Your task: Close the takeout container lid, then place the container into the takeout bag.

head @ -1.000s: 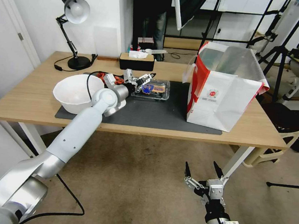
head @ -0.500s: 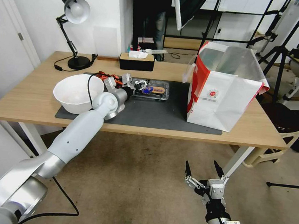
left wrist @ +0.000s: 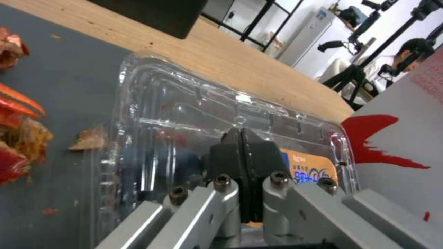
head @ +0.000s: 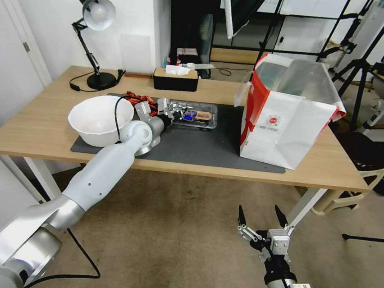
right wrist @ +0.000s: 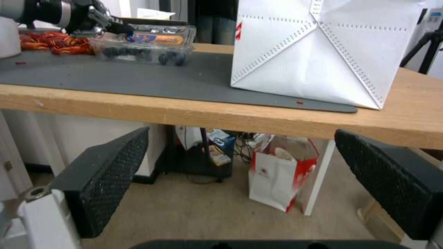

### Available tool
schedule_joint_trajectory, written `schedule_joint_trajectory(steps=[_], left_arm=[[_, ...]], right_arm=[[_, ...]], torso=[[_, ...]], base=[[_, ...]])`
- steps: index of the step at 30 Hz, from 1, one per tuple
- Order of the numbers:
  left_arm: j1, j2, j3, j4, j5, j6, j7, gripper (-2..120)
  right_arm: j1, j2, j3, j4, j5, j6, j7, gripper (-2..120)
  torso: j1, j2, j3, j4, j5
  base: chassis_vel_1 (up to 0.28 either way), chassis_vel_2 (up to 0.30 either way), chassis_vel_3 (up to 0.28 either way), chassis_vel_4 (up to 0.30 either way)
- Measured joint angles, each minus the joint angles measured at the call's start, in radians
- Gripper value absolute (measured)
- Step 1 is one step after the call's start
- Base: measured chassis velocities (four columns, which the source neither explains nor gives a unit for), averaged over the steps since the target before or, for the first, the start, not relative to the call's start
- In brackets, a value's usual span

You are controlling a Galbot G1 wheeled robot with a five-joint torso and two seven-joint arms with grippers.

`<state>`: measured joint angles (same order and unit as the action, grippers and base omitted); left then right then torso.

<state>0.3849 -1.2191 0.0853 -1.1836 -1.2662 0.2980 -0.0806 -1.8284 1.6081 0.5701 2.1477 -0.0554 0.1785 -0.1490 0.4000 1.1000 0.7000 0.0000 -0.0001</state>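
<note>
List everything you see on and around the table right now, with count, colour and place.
takeout container: one, clear, dark berries inside, on the mat left of the bag
lid: one, clear, blue-orange label, down on the container
takeout bag: one, white and red, upright on the mat's right end
mat: one, dark grey, on the table
bowl: one, white, mat's left end
tissue box: one, black, table's back
desk lamp: one, black, back left
left gripper: shut, pressing on the lid
right gripper: open, below the table's front edge

lid label [left wrist: 308, 170] half behind left pincer [left wrist: 243, 143], print unreadable
</note>
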Motion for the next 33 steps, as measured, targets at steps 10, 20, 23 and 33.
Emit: schedule_joint_trajectory(steps=[10, 20, 23, 33], left_arm=[[-0.002, 0.006, -0.003, 0.006, -0.009, 0.004, 0.003, 0], [0.008, 0.009, -0.003, -0.005, -0.020, 0.010, 0.004, 0], [0.009, 0.005, -0.003, -0.004, -0.020, 0.010, 0.004, 0], [-0.004, -0.010, 0.002, 0.008, -0.019, 0.010, -0.002, 0]], right_arm=[[0.031, 0.000, -0.004, 0.018, 0.171, -0.043, -0.075, 100], [0.160, -0.065, -0.011, 0.015, 0.449, -0.118, -0.189, 100], [0.186, -0.081, -0.020, -0.001, 0.478, -0.128, -0.198, 100], [0.340, -0.143, -0.097, -0.074, 0.519, -0.192, -0.193, 100]], torso=[[0.000, 0.000, 0.000, 0.0000, 0.0001], [0.000, 0.000, 0.000, 0.0000, 0.0001], [0.000, 0.000, 0.000, 0.0002, 0.0002], [0.000, 0.000, 0.000, 0.0001, 0.0001]], base=[[0.000, 0.000, 0.000, 0.000], [0.000, 0.000, 0.000, 0.000], [0.000, 0.000, 0.000, 0.000], [0.000, 0.000, 0.000, 0.000]])
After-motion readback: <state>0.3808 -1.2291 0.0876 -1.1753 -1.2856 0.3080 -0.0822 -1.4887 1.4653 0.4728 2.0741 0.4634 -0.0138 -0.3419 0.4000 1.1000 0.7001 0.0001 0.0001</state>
